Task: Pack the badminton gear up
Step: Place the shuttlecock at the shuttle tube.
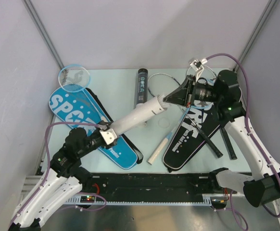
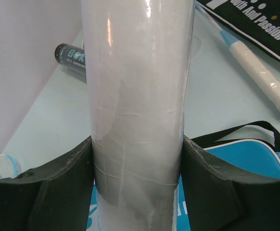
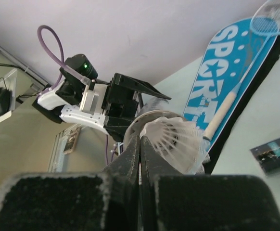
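My left gripper (image 1: 107,135) is shut on the lower end of a long white tube (image 1: 137,117) and holds it tilted up to the right. In the left wrist view the tube (image 2: 137,96) fills the gap between both pads (image 2: 205,183). My right gripper (image 1: 169,99) is at the tube's open upper end, shut on the skirt of a white feather shuttlecock (image 3: 178,142). The shuttlecock sits against the tube's mouth (image 3: 147,117). A blue SPORT cover (image 1: 89,122) lies at the left with a light blue racket (image 1: 74,77) on it.
A black SPORT cover (image 1: 190,137) lies at the right with black racket handles beside it. A black tube (image 1: 141,89) lies at the back centre. A silver racket head (image 1: 161,82) lies behind the raised tube, and another racket's white handle lies in front of it. A small clear ring (image 1: 164,122) lies mid-table.
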Available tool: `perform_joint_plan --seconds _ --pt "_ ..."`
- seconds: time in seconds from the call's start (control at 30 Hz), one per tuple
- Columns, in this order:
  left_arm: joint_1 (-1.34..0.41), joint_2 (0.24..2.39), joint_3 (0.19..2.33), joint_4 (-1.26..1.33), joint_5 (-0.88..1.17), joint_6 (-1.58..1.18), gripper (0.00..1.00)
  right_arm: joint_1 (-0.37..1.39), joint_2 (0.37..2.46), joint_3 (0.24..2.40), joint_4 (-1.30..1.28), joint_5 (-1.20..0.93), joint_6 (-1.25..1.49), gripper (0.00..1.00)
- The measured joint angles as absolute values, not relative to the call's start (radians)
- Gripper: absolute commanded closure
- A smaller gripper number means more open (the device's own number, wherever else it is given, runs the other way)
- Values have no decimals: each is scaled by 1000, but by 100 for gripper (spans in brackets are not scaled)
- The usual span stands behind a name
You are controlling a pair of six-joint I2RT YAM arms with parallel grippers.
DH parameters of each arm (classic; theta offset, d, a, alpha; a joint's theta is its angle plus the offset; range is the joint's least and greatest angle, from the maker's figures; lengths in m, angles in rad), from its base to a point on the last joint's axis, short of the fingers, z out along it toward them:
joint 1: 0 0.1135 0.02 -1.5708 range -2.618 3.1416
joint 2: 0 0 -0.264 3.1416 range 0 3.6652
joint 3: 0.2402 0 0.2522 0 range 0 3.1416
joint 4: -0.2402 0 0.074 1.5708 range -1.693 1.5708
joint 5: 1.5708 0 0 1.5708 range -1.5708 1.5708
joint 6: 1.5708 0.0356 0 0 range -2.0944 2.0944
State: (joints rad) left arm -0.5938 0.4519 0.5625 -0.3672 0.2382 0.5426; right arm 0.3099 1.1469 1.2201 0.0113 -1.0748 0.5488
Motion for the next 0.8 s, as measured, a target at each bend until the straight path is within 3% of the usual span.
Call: perform_joint_plan --seconds 0.47,0.8 --pt "-594 461 562 -367 303 559 77 266 1050 1193 -133 -1044 493 100" --pt "-594 475 562 -367 370 561 77 350 1071 1145 -136 -1045 482 100"
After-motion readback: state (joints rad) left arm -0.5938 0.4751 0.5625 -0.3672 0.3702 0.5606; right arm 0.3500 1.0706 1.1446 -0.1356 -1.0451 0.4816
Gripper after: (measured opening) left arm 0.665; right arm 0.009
